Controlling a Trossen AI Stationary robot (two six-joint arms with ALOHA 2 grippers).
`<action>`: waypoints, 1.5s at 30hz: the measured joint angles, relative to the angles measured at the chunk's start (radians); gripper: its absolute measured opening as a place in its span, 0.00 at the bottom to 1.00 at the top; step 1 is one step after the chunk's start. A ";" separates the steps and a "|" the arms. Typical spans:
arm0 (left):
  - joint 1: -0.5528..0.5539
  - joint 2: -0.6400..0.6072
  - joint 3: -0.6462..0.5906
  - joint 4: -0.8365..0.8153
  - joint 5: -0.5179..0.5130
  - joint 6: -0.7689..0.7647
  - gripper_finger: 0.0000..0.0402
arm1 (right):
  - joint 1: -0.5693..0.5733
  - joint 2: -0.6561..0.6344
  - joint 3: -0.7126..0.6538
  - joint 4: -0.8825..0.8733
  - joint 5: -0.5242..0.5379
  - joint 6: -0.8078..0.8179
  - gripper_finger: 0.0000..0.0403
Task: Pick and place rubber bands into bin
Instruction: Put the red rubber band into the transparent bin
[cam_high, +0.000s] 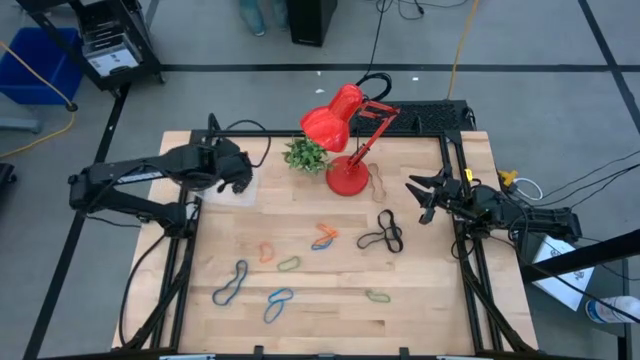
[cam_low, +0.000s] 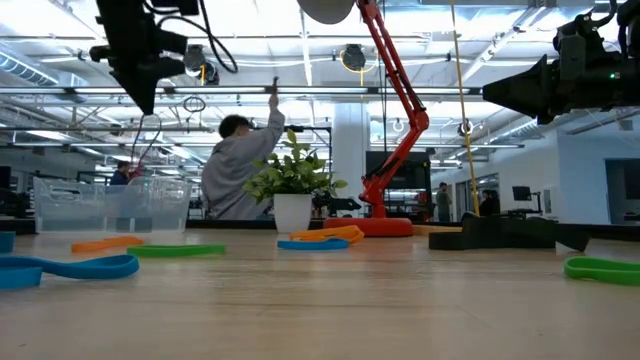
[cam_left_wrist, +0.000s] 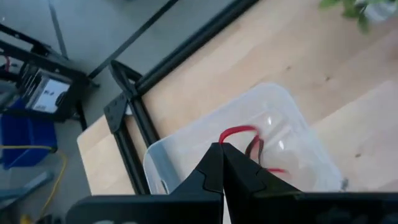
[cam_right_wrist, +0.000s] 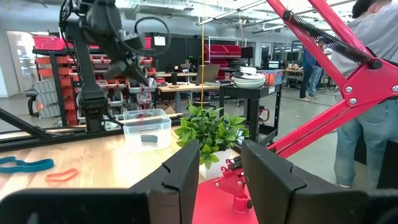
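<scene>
The clear bin (cam_high: 226, 192) stands near the table's left edge; it also shows in the low view (cam_low: 110, 205) and the right wrist view (cam_right_wrist: 147, 127). My left gripper (cam_high: 240, 182) hovers above it, shut on a red rubber band (cam_left_wrist: 239, 132). A dark band (cam_right_wrist: 148, 138) lies in the bin. Several bands lie flat on the table: blue (cam_high: 230, 283), blue (cam_high: 278, 302), orange (cam_high: 267, 252), green (cam_high: 289, 264), orange with blue (cam_high: 324, 237), black (cam_high: 383, 233), green (cam_high: 377, 296). My right gripper (cam_high: 425, 195) is open and empty at the table's right side, above the table and beside the black bands. My left gripper pinches the red rubber band between its two shut fingertips, at one end of the loop (cam_left_wrist: 225, 139). The fingers point down from above the bin. The band hangs slack below them (cam_right_wrist: 145, 93), clear of the table and over the bin's opening.
A red desk lamp (cam_high: 345, 125) stands at the far middle, a small potted plant (cam_high: 305, 155) left of it, and a brown band (cam_high: 378, 180) by its base. A person (cam_low: 238, 165) is in the room beyond the table.
</scene>
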 joint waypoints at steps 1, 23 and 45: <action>0.004 0.012 -0.001 -0.006 0.001 0.000 0.00 | 0.000 0.000 0.000 0.000 0.000 0.000 0.28; 0.112 0.038 -0.331 0.254 0.141 -0.015 0.00 | 0.000 0.000 0.000 0.007 0.000 0.000 0.28; 0.138 0.038 -0.420 0.367 0.185 0.092 0.10 | 0.000 0.000 0.000 0.006 0.000 0.000 0.28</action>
